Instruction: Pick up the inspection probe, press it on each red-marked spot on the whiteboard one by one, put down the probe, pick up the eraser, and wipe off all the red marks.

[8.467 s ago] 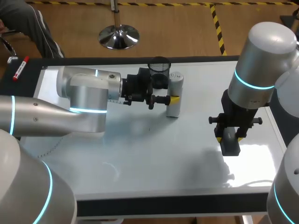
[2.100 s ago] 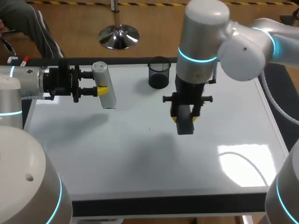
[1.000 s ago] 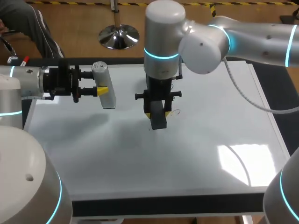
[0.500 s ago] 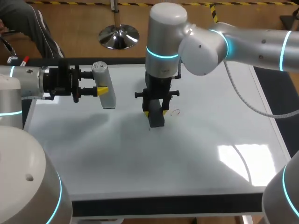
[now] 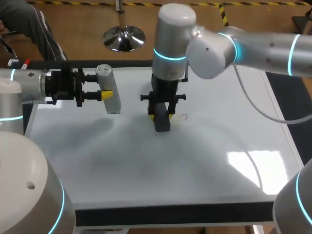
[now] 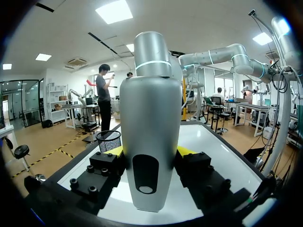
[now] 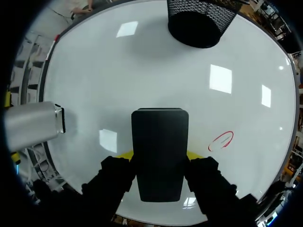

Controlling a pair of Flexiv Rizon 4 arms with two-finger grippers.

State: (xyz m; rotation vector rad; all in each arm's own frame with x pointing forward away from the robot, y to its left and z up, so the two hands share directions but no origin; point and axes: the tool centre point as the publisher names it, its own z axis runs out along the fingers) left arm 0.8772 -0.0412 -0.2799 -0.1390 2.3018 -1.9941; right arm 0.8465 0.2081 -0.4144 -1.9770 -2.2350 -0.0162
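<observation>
The grey-white cylindrical probe point(image 5: 108, 91) stands upright over the whiteboard's point(image 5: 195, 165) far left part, with my left gripper point(image 5: 106, 95) shut on it from the side. In the left wrist view the probe point(image 6: 149, 142) fills the space between the yellow fingertips point(image 6: 185, 151). My right gripper point(image 5: 162, 116) points down at the board's middle, shut on the black eraser point(image 5: 163, 124). The eraser point(image 7: 159, 151) rests on or just above the board. One small red loop mark point(image 5: 183, 117) lies just right of the eraser; the red mark point(image 7: 221, 140) shows beside the right fingers.
A black mesh cup point(image 7: 201, 21) stands on the board ahead of the right gripper; the right arm hides it in the head view. A tiny dark speck point(image 5: 156, 134) sits by the eraser's near edge. A red-capped marker point(image 5: 24, 62) lies off the board's far left corner.
The right arm swept left across the board with the eraser; over the last second it edged slightly away from me. The left arm, which earlier carried the probe left, has kept still.
</observation>
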